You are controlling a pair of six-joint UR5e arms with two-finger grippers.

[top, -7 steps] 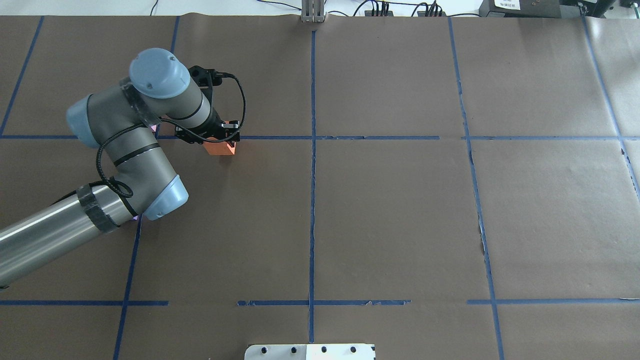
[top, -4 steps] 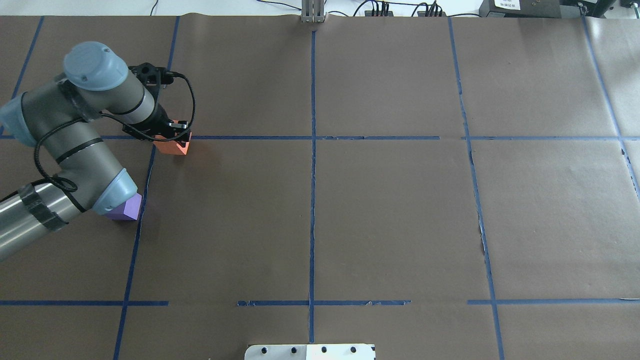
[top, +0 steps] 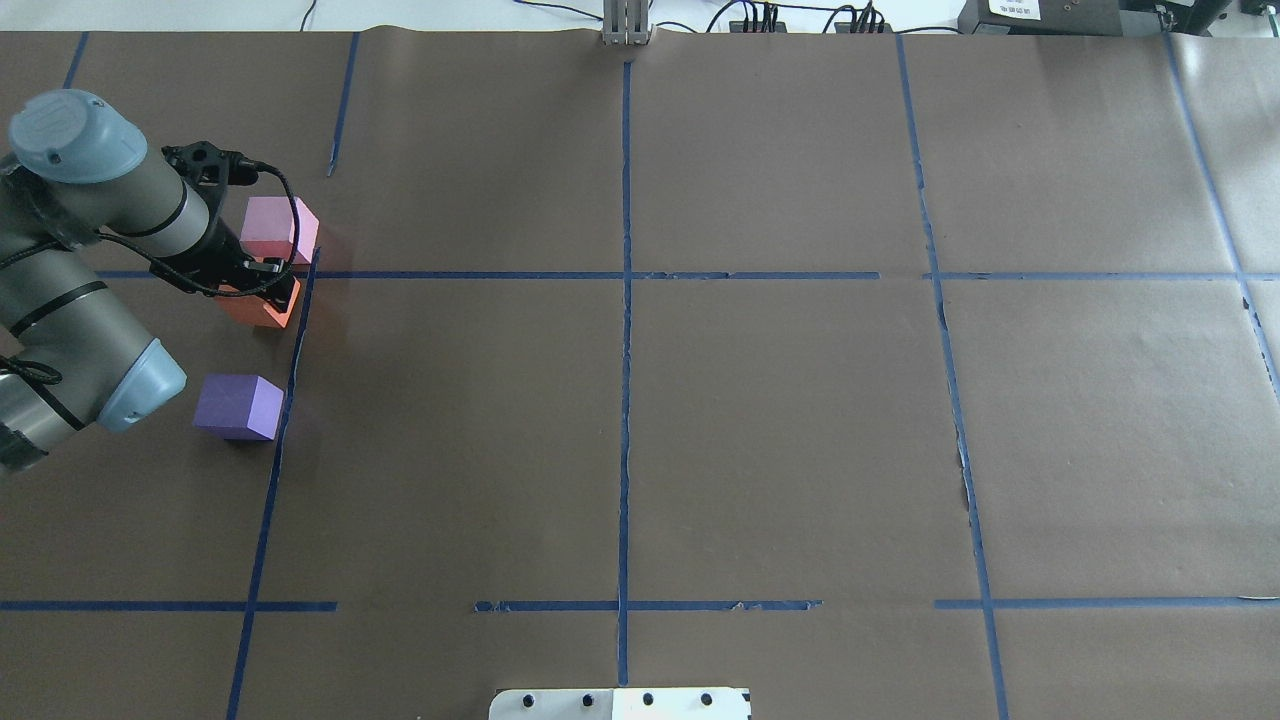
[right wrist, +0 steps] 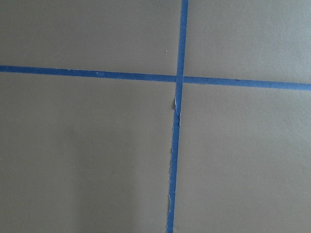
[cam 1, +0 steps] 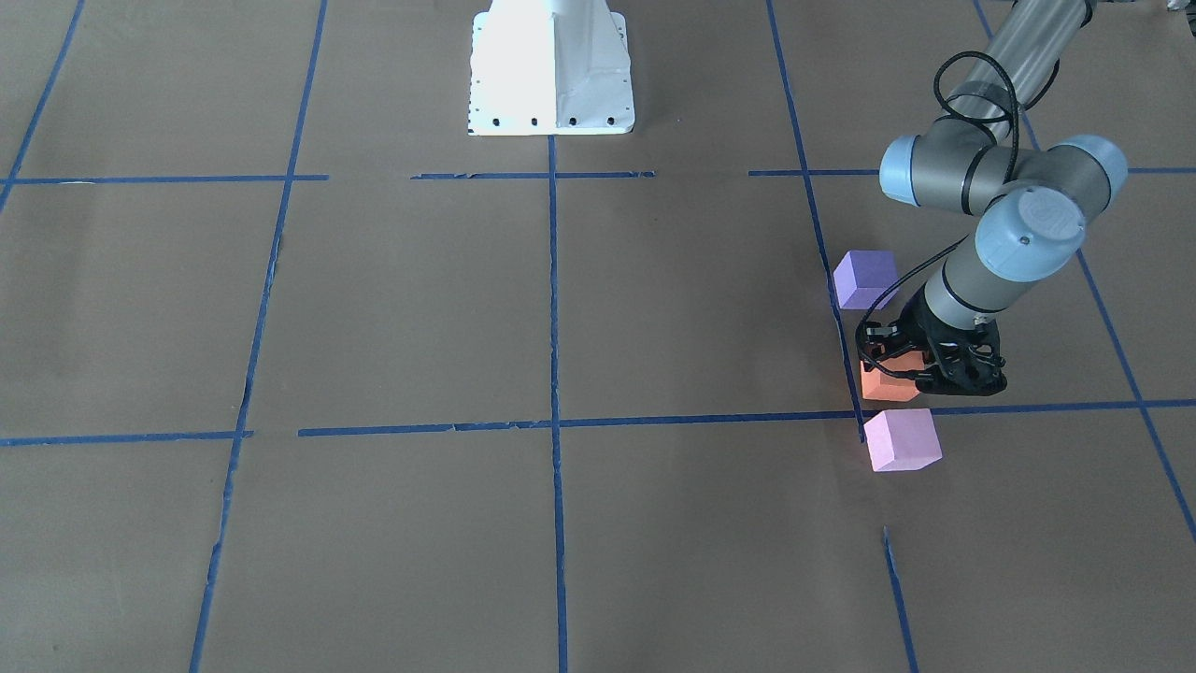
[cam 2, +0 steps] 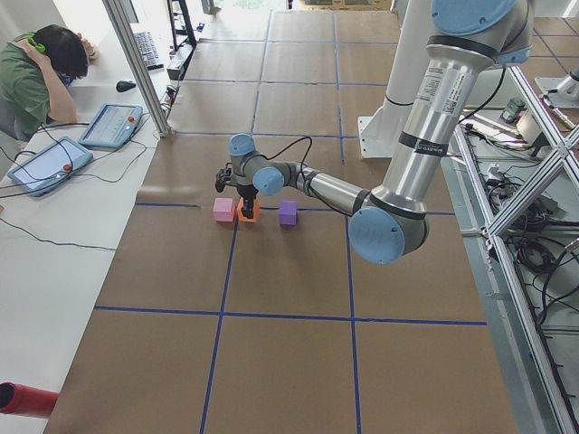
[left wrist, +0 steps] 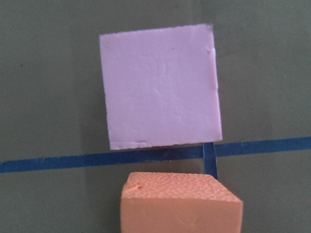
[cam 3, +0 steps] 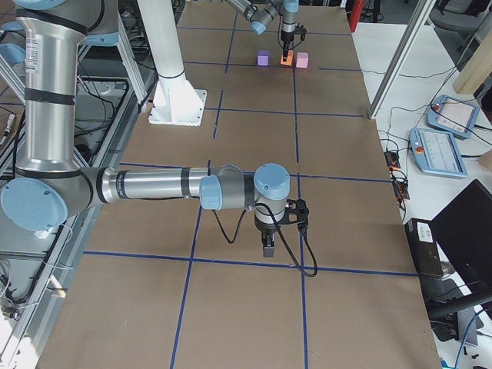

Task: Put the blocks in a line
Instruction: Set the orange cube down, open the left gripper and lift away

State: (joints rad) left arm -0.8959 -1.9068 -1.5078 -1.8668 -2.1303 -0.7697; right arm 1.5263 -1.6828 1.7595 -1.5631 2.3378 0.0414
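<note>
My left gripper [top: 262, 293] is opening around the orange block [top: 255, 312] at the table's far left, low over the paper; I cannot tell whether the block touches it. The pale pink block [top: 275, 228] lies just beyond it and the dark purple block [top: 238, 405] lies nearer the robot. In the front view the orange block [cam 1: 878, 388] sits between the purple block [cam 1: 864, 278] and the pink block [cam 1: 902, 439], roughly along one tape line. The left wrist view shows the pink block [left wrist: 160, 87] above the orange block [left wrist: 180, 204]. My right gripper [cam 3: 267, 247] hangs over a tape crossing; I cannot tell its state.
Blue tape lines [top: 625, 300] grid the brown paper. The white robot base [cam 1: 551, 65] stands at the near middle edge. A metal post [top: 625, 30] and cables stand at the far edge. An operator [cam 2: 36, 72] with tablets sits beside the table.
My left arm has swung left with the orange block, across the tape line, to between the pink and purple blocks. Both those blocks are now uncovered by the arm.
</note>
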